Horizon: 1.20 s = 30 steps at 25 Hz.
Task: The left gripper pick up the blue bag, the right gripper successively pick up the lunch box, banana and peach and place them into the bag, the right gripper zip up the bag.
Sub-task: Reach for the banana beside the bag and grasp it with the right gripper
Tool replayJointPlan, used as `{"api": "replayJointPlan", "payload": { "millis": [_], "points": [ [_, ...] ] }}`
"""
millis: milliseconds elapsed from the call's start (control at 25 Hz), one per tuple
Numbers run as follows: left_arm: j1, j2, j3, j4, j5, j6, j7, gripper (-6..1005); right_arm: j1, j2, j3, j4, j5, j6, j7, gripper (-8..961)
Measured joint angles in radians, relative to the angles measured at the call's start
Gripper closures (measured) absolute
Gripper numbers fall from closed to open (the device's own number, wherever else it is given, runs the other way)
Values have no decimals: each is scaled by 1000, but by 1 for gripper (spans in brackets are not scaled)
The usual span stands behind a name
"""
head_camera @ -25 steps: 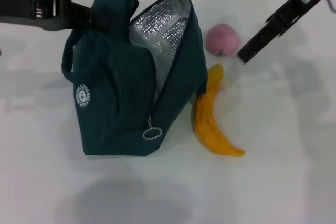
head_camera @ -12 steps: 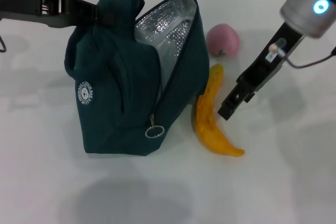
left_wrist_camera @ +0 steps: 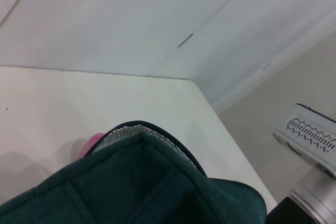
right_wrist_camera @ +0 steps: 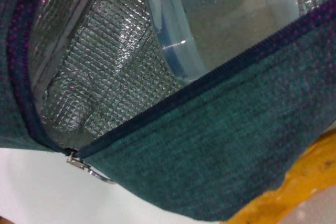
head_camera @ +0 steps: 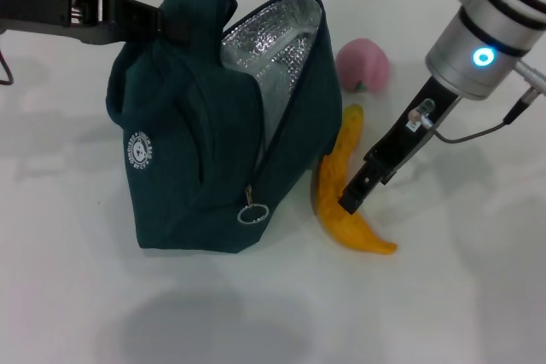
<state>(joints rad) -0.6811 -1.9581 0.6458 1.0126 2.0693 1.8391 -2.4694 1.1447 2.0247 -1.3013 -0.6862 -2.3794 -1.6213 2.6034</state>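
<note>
The blue bag point(head_camera: 196, 151) stands upright at centre left, its mouth open and the silver lining showing. My left gripper point(head_camera: 162, 23) reaches in from the left and is shut on the bag's top by the handle. Inside the bag lies the clear lunch box point(right_wrist_camera: 210, 24), seen in the right wrist view. The banana point(head_camera: 341, 198) lies on the table against the bag's right side. My right gripper point(head_camera: 354, 198) hangs tip-down right over the banana's middle. The pink peach point(head_camera: 363, 64) sits behind the banana. The bag's rim point(left_wrist_camera: 131, 182) shows low in the left wrist view.
The ring-pull zipper point(head_camera: 252, 213) hangs at the bag's lower front corner. A grey cable point(head_camera: 478, 130) loops off the right arm. The white table point(head_camera: 273, 313) extends in front of the bag and to the right of the banana.
The right arm has come down and leftward from the upper right, its gripper tip now at the banana. The left gripper still holds the bag, which barely shifted.
</note>
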Motion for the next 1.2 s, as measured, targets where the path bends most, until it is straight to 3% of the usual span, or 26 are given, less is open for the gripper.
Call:
{"api": "replayJointPlan", "payload": {
  "millis": [560,1200],
  "points": [
    [1,-1,0,-2,0,1,7,964,-55,3,-203,6,159,137,4,158],
    [0,-1,0,-5,0,0,9,964,-87,3,-270,14,201,199,0,169]
  ]
}}
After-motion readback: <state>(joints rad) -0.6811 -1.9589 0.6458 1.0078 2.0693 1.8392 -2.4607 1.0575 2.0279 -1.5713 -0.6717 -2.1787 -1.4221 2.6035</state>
